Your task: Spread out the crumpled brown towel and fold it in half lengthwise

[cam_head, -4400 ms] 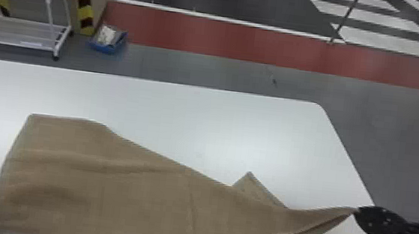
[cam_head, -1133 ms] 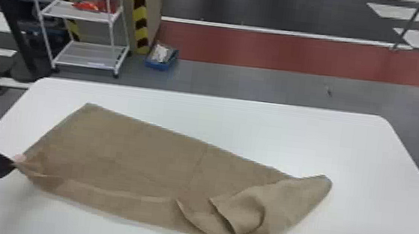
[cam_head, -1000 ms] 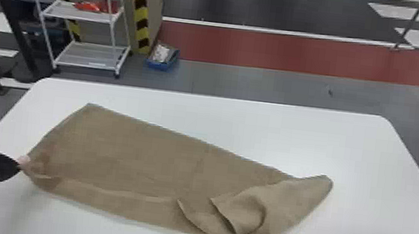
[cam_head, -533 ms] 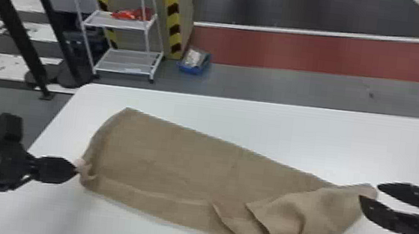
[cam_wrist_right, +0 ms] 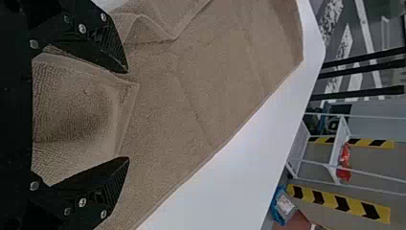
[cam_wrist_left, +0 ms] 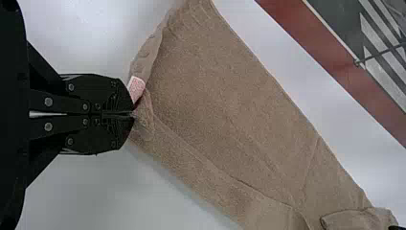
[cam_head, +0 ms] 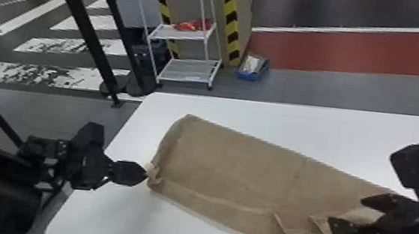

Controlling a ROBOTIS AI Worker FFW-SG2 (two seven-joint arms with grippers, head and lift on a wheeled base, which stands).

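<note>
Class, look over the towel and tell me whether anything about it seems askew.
Yes. Near the right gripper, the brown towel's end is bunched into raised, overlapping folds, which looks askew because the stretch toward the left gripper lies mostly flat.

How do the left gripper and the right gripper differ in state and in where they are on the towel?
The left gripper is shut on the towel, while the right gripper is open, with a folded flap between its fingers, not pinched.
The left gripper is at the towel's left end, beside a small pale tag; the right gripper is over its right end.
Both are black with two fingers.
</note>
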